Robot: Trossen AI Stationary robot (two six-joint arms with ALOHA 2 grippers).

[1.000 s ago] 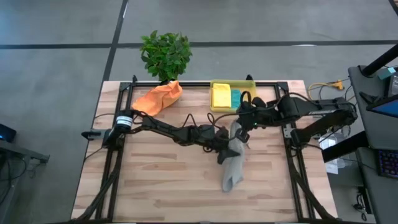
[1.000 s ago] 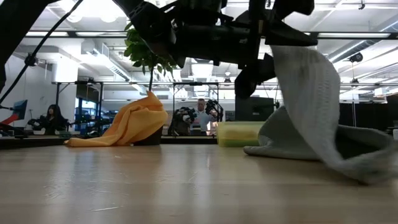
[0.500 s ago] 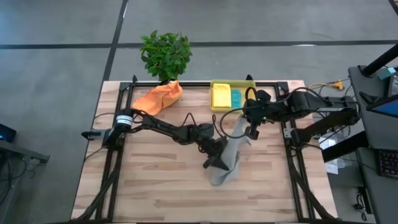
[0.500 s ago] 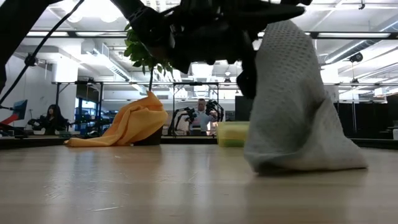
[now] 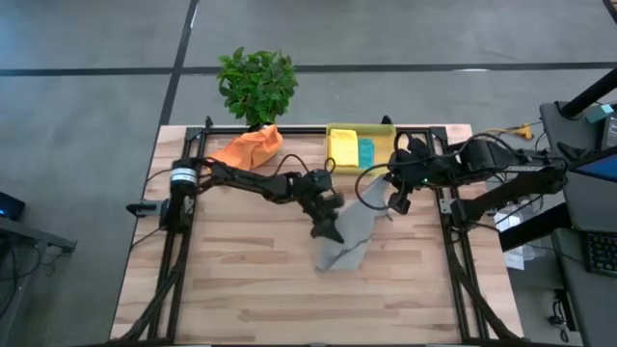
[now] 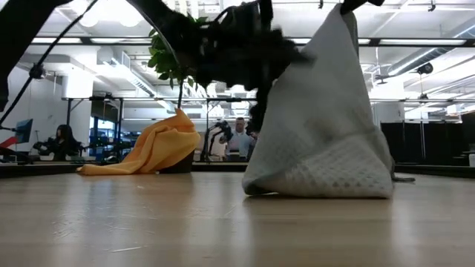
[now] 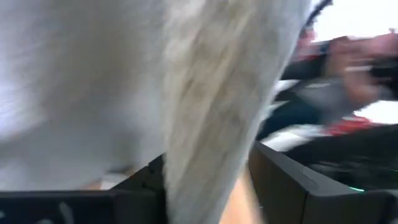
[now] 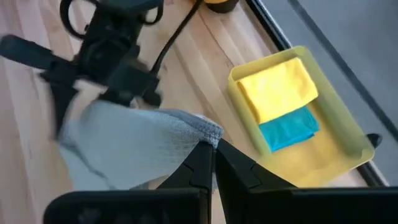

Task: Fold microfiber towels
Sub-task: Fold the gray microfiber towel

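**Grey towel held up over the middle of the counter**

Compared with a second ago, the light grey towel (image 5: 347,236) hangs more spread out from the right claw; its trailing tail near the front of the counter (image 5: 241,289) is no longer stretched out. The left claw (image 5: 326,229) is shifted back with it and is seen against the cloth's edge; it is partly open and not gripping. The right claw (image 8: 211,163) is clamped shut on a raised corner of the grey towel, held high. Judged from this, the cloth is being lifted for spreading, not yet folded. Farther back, the orange towel (image 5: 249,149) lies crumpled beside the potted plant (image 5: 256,85), while the yellow towel (image 5: 342,147) and teal towel (image 5: 365,150) are folded in the yellow bin (image 5: 361,128).
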